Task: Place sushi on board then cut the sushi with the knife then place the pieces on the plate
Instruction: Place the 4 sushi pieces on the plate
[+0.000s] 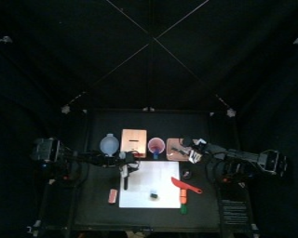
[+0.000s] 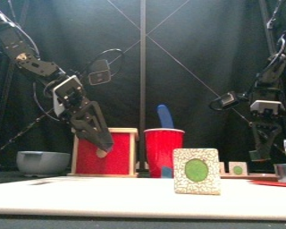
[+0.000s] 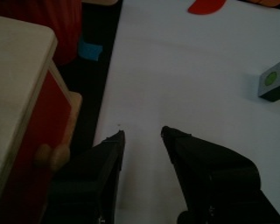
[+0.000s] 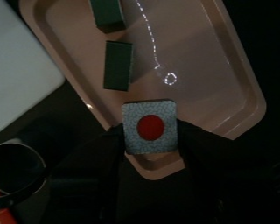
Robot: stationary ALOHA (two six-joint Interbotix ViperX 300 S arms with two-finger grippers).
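Observation:
One sushi piece (image 2: 197, 172) with a green centre stands on the white cutting board (image 1: 145, 181); the left wrist view shows the same piece (image 3: 272, 79). My left gripper (image 3: 143, 131) hangs open over the board's back left part, beside the wooden box (image 2: 106, 152), holding nothing. My right gripper (image 4: 152, 142) is over the pink tray (image 4: 230, 79), shut on a sushi piece with a red centre (image 4: 150, 122). Two dark sushi blocks (image 4: 116, 64) lie on the tray. A red knife (image 1: 185, 187) lies at the board's right edge.
Along the back stand a blue-grey bowl (image 2: 43, 162), the box with its red drawer front and a red cup (image 2: 164, 152) holding a blue knife (image 2: 164, 115). A small red thing (image 1: 113, 195) lies left of the board, and a green piece (image 1: 189, 206) at its front right.

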